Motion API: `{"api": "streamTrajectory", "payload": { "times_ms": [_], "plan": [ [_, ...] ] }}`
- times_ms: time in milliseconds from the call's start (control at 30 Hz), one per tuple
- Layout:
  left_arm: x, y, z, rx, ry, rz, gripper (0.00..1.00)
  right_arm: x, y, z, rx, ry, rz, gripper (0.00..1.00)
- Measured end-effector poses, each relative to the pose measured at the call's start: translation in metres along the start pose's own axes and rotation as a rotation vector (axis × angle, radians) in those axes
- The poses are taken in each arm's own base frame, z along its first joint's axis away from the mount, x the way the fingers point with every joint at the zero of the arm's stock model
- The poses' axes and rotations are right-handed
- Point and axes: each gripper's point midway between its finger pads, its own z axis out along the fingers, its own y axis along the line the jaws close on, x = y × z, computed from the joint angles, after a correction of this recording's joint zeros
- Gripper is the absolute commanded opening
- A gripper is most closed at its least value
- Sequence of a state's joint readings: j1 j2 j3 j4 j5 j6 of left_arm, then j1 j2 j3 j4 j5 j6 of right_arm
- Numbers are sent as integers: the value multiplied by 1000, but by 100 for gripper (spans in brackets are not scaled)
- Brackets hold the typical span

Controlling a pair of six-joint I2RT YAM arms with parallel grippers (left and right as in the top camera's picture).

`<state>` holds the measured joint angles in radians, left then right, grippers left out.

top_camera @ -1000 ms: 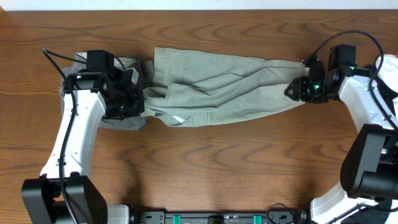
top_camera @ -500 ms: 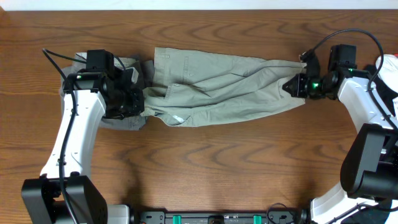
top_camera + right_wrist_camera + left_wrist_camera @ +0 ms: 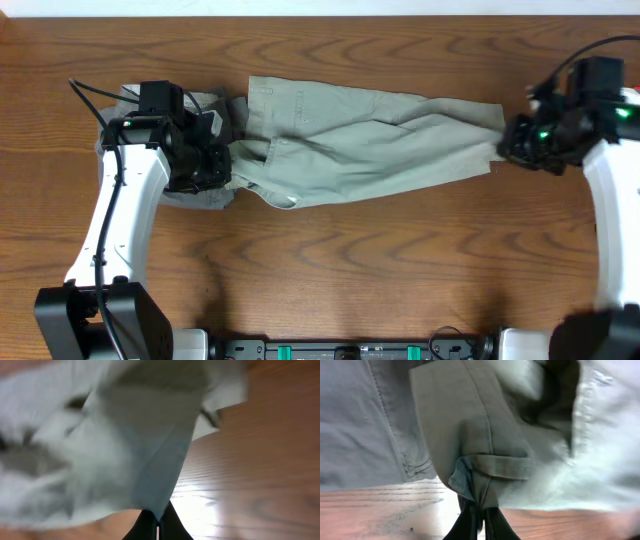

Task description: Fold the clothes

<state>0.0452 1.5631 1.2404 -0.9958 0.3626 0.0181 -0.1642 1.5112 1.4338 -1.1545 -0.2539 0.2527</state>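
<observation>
- Table [image 3: 330, 270]: a wide band of wood shows in front of the cloth, and a narrower strip behind it.
- Khaki shorts [image 3: 350, 140]: stretched left to right across the far half, with an uneven front edge.
- Darker grey garment [image 3: 200, 200]: bunched under the left arm, touching the shorts' left end.
- Left gripper [image 3: 222, 165]: clenched on a folded edge at the shorts' left end.
- Right gripper [image 3: 508, 145]: pinching the shorts' right-hand corner.

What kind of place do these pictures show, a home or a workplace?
Probably a robotics test bench, not a home: a wooden table, two white robot arms, and khaki shorts stretched between the left end effector and the right end effector.
</observation>
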Motion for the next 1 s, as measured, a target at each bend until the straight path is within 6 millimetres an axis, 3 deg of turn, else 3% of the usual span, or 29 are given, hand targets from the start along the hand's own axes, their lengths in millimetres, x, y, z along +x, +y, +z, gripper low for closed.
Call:
{"api": "streamTrajectory", "payload": {
  "times_ms": [67,167,367,533,600,833,1000],
  "plan": [
    [0,2,0,-11,-1,0,6,-5,-5,-4,32,-27,32,1],
    [-1,3,0,-15,-4,1,6,-14,-10,10,47,-26,64,1],
    [-9,4,0,-25,-38,11,6,-47,6,80,-95,1,15,1],
    [-14,4,0,-27,-57,17,6,-60,27,131,-287,26,-68,2],
    [-15,4,0,-26,-59,18,6,-60,33,143,-348,39,-90,8],
    [-15,4,-1,-27,-61,18,6,-47,43,153,-445,84,-170,29],
    [-15,4,-1,-27,-61,18,6,-38,28,158,-367,111,-215,39]
  ]
}}
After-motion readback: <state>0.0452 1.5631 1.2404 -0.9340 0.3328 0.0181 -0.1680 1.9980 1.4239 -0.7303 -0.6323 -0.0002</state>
